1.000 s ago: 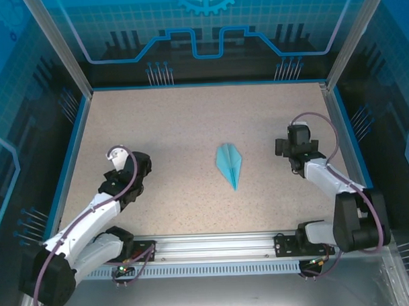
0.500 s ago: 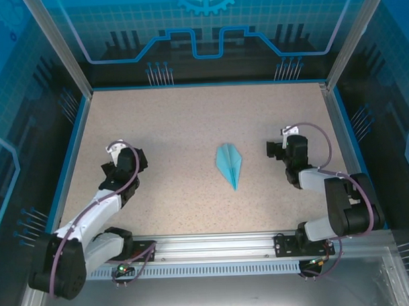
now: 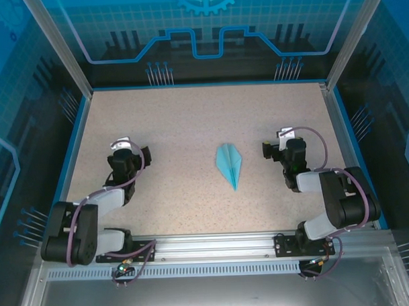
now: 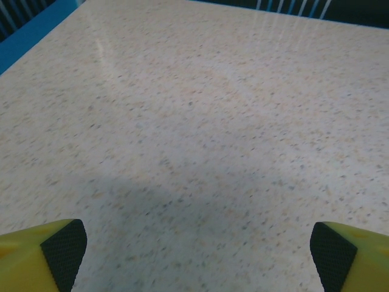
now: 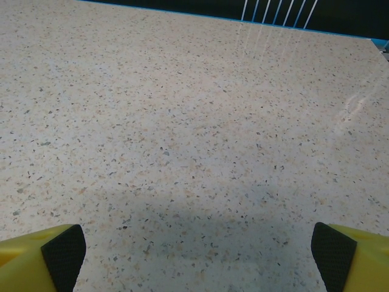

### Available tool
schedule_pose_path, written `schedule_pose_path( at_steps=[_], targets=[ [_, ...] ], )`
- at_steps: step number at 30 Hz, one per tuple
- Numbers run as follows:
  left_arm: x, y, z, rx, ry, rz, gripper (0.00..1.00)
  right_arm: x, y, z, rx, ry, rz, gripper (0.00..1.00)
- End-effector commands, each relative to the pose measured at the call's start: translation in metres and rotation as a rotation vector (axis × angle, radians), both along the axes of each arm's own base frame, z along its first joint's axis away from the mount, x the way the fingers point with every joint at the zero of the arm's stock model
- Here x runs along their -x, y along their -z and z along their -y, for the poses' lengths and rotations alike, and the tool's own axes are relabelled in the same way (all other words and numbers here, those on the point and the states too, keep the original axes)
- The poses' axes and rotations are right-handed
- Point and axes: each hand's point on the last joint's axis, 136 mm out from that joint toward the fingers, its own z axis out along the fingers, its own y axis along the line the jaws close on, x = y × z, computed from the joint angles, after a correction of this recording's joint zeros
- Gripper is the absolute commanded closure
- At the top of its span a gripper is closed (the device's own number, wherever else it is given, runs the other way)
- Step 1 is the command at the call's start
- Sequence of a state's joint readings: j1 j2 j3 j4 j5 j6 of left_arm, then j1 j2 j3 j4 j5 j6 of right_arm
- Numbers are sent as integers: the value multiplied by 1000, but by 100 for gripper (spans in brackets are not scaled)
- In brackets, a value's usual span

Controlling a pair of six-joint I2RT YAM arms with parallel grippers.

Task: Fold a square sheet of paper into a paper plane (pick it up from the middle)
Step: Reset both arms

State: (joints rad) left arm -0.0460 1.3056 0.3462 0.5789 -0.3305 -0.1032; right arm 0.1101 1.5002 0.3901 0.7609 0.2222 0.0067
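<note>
Fingers (image 4: 64,252) of the L gripper (image 4: 197,255) and R gripper (image 5: 197,255) are standing spread wide, both released & holding nothing, over the speckled table (image 3: 183,120). Turquoise paper plane (image 3: 230,164) is lying flat on the table btwn the two arms, closer to the R one, nose pointing toward the near edge.

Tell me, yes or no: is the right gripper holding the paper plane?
No, the paper plane lies flat on the table, apart from the open right gripper.
</note>
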Motion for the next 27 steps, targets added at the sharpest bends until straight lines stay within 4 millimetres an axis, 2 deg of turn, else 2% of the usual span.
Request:
schedule_pose_path(
  at_steps=[1, 5, 8, 27],
  targets=[
    [-27, -22, 11, 29, 124, 99, 1, -10, -14, 3, -20, -2, 46, 0],
    [-33, -4, 28, 43, 241, 90, 1, -9, -14, 2, -18, -3, 47, 1],
    [-37, 3, 22, 45, 204, 62, 2, -9, -14, 3, -17, -1, 45, 0],
    [-39, 3, 25, 4, 194, 62, 1, -9, -13, 3, -21, -5, 42, 1]
  ],
)
